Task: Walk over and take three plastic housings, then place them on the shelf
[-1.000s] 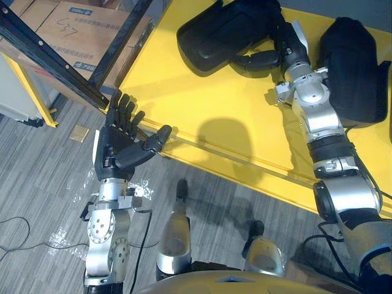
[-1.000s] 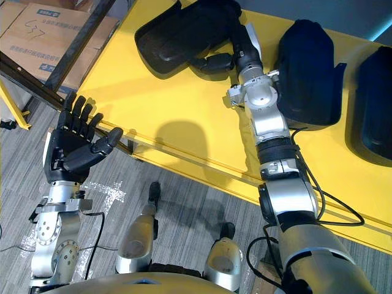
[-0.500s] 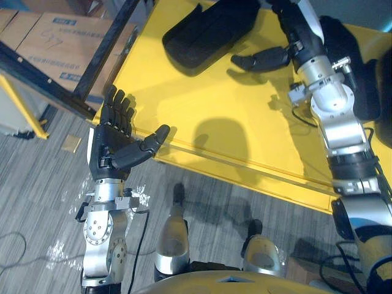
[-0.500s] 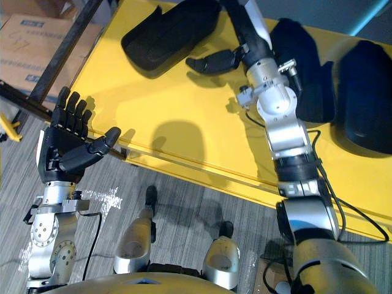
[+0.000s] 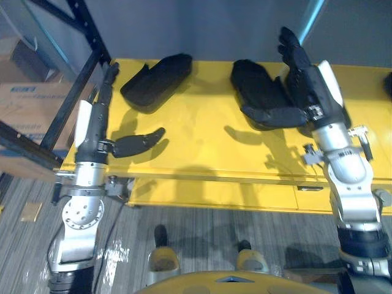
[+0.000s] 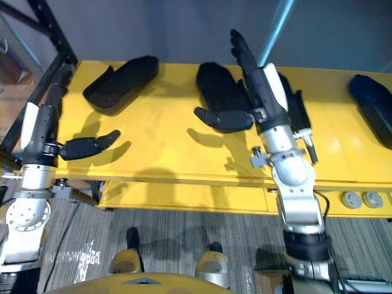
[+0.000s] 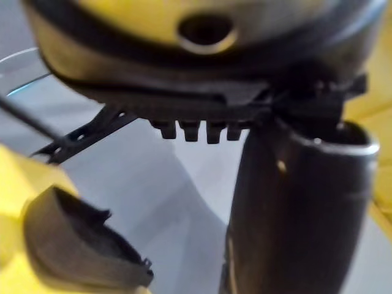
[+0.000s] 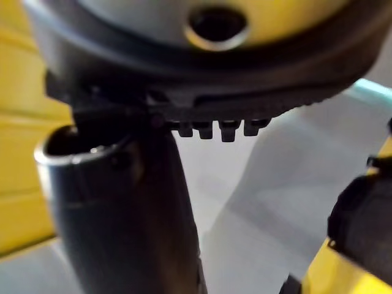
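Note:
Four black plastic housings lie on the yellow table (image 5: 202, 141): one at the back left (image 5: 156, 79), one in the middle (image 5: 260, 89), one behind my right hand, one at the far right (image 6: 373, 104). My left hand (image 5: 92, 125) hovers open over the table's left end, fingers straight and thumb (image 5: 138, 144) stretched out, holding nothing. My right hand (image 5: 306, 86) stands open and raised just right of the middle housing, its thumb (image 5: 275, 115) over that housing's near edge. The left wrist view shows the left housing (image 7: 79, 245) beyond the thumb.
A black shelf frame (image 5: 73, 24) rises at the table's left end, with a cardboard box (image 5: 27, 101) behind it. Round buttons (image 6: 355, 199) sit in the table's front rail at the right. A grey wall stands behind the table.
The view has swung up to face the table. My right hand has come away from the left housing to the middle one. My left hand has moved from beside the table edge to above it.

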